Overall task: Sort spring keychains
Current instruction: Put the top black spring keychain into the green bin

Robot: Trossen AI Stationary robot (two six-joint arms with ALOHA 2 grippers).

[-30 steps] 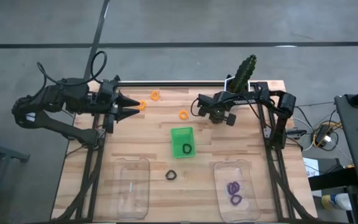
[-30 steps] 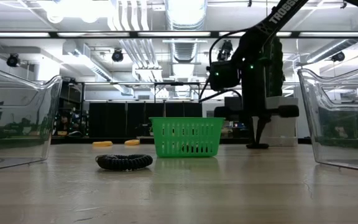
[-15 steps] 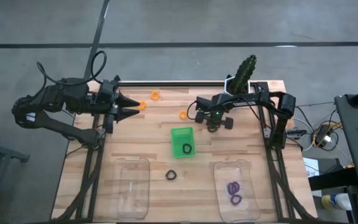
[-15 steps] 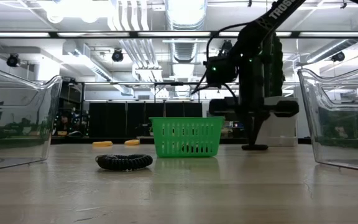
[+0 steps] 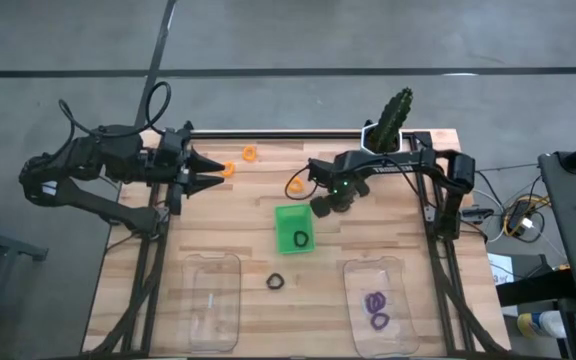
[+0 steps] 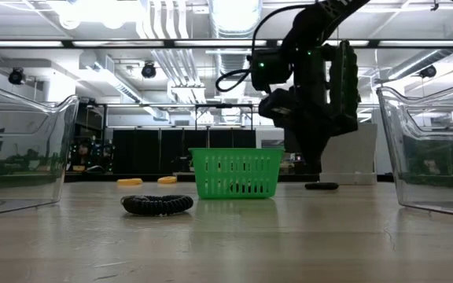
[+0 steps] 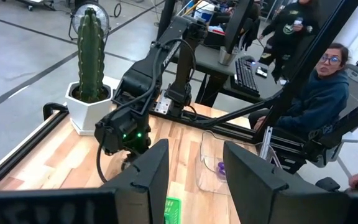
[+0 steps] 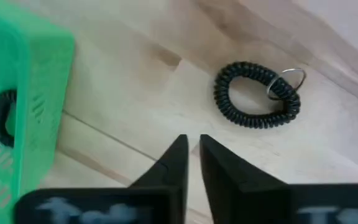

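- The black spring keychain (image 8: pixel 257 96), a soft coiled loop with a small metal split ring (image 8: pixel 288 81), lay flat on the table just right of the green tray (image 8: pixel 36 62).
- It looked light and springy. Pinching across one side of the coil should hold better than taking the thin, slippery ring.
- The right gripper (image 8: pixel 192 155) hovered near it, fingers almost pressed together and holding nothing.
- Another black keychain (image 5: pixel 300 240) sat in the tray.
- The left gripper (image 7: pixel 194 180) waited at the far left, fingers spread.

free: bare table (image 5: pixel 238 215) mid-left | blocked: green tray (image 5: pixel 291 220), containers (image 5: pixel 213 300)
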